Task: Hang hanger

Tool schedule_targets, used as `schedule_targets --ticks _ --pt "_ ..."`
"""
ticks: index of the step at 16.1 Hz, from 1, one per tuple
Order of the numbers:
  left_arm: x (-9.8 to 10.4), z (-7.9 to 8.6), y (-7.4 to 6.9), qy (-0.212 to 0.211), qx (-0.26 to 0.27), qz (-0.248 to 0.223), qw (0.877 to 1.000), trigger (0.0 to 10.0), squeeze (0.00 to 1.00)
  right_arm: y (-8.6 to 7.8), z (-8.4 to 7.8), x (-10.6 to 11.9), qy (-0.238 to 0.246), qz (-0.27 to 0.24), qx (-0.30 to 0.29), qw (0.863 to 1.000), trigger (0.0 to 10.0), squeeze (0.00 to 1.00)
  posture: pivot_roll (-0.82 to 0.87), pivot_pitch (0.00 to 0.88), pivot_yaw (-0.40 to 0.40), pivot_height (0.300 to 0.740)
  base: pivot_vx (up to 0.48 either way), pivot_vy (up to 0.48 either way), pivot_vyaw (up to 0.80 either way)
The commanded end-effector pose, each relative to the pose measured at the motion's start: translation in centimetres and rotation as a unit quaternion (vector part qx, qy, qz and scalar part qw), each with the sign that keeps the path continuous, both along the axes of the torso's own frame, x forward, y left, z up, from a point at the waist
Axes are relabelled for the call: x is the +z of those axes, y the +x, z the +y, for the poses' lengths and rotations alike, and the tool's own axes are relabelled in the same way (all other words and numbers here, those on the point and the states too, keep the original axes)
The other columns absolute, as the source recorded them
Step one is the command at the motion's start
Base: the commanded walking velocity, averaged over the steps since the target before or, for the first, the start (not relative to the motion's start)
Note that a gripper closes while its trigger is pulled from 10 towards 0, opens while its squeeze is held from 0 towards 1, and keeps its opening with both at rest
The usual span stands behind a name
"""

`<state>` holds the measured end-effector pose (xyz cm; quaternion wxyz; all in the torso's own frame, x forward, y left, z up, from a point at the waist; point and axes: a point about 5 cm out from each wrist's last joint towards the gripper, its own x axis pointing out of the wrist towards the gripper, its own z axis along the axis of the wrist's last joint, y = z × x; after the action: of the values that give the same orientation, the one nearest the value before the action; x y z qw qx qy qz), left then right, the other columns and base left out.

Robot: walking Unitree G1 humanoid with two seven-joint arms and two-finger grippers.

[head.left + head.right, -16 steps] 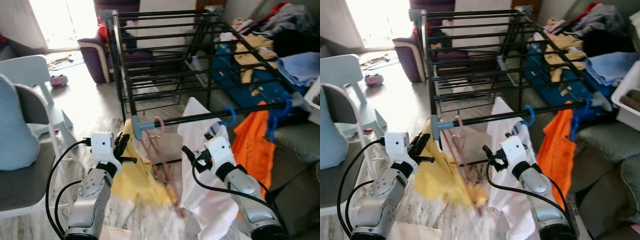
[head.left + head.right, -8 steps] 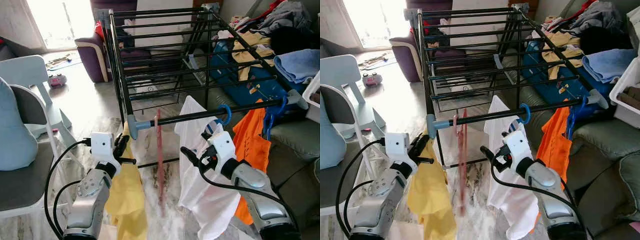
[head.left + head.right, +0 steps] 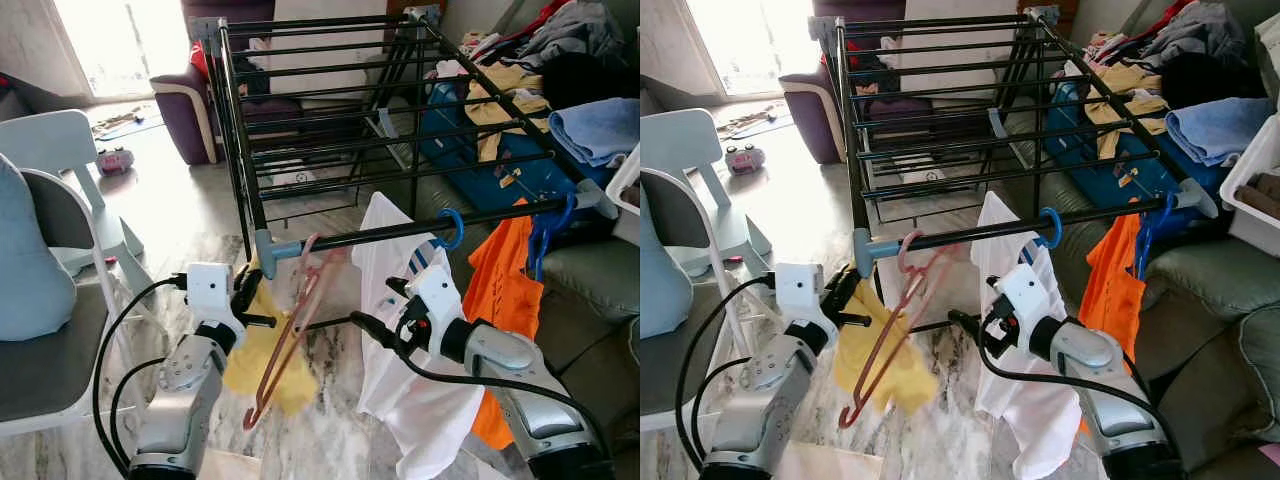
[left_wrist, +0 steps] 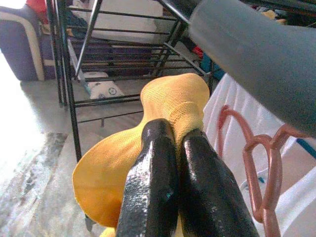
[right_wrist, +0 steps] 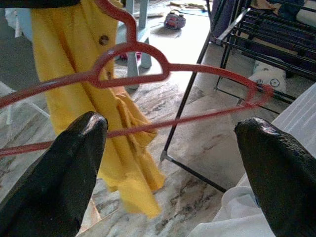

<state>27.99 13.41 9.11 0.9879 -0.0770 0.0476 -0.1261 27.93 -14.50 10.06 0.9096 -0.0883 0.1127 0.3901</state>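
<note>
A pink hanger [image 3: 285, 340] hangs by its hook from the front black rail [image 3: 400, 232] of the drying rack, tilted with its lower end toward my left arm. My left gripper [image 3: 250, 292] is shut on a yellow garment [image 3: 265, 365] just left of the hanger; in the left wrist view its fingers [image 4: 153, 163] pinch the yellow cloth [image 4: 168, 98]. My right gripper [image 3: 372, 305] is open just right of the hanger. In the right wrist view the hanger [image 5: 197, 69] lies across the gap between the spread fingers [image 5: 64, 168], a little ahead of them.
A white shirt [image 3: 410, 400] on a blue hanger [image 3: 452, 225] and an orange garment [image 3: 505, 290] hang on the same rail to the right. A grey chair [image 3: 60, 200] stands at the left. A sofa with piled clothes [image 3: 590, 120] lies at the right.
The hanger, hanging straight down half a second ago, has swung to a tilt with its lower end toward my left. My right gripper has reached further left toward it. The yellow garment sways.
</note>
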Motion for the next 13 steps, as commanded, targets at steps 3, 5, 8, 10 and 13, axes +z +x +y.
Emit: schedule_targets --ticks 3,5,8,10,13 --pt "1.9 -1.6 0.3 0.03 -0.037 -0.045 0.998 10.0 0.0 0.2 0.0 0.5 -0.016 -0.009 0.005 1.0 10.0 0.0 -0.11 0.0 0.005 0.74 0.0 0.0 0.0" --pt "2.2 -2.5 -0.5 0.051 -0.1 -0.05 0.992 10.0 0.0 0.3 -0.4 0.2 -0.033 -0.01 -0.004 0.999 10.0 0.0 -0.11 0.0 0.003 0.74 0.0 0.0 0.0" --pt "2.2 -3.1 -2.0 0.089 -0.193 -0.042 0.976 10.0 0.0 0.5 -0.7 -0.1 -0.052 -0.012 -0.007 0.999 10.0 0.0 -0.1 0.0 0.003 0.74 0.0 0.0 0.0" --pt "2.1 -2.8 -2.9 0.11 -0.212 -0.034 0.971 10.0 0.0 0.6 -0.9 -0.1 -0.058 -0.013 -0.008 0.998 10.0 0.0 -0.1 0.0 0.005 0.74 0.0 0.0 0.0" --pt "1.8 -1.8 -3.6 0.126 -0.204 -0.024 0.971 10.0 0.0 0.8 -1.2 0.0 -0.064 -0.015 -0.013 0.998 10.0 0.0 -0.1 0.0 0.004 0.74 0.0 0.0 0.0"
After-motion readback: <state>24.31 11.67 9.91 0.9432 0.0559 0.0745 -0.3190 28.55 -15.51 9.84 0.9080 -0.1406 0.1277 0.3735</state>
